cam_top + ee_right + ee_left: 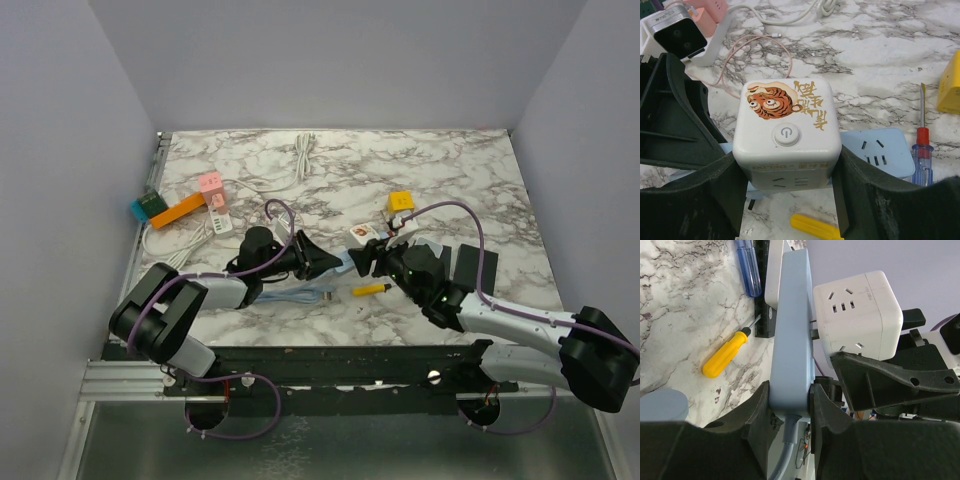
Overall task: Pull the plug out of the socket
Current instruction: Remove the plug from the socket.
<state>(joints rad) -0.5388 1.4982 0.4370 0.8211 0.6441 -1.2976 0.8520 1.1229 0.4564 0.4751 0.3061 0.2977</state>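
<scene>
Marble worktop (450, 170). My left end effector (790, 401) is clamped on the blue socket strip (792, 330); my right end effector (789, 171) grips the white cube plug (787, 115), just beside the left one.

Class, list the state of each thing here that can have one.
blue power strip: clamped, socket face up.
white cube adapter: clamped, prongs partly showing.
left pincer: shut on blue power strip.
right pincer: shut on white cube adapter.
yellow screwdriver: lying flat, untouched.
</scene>
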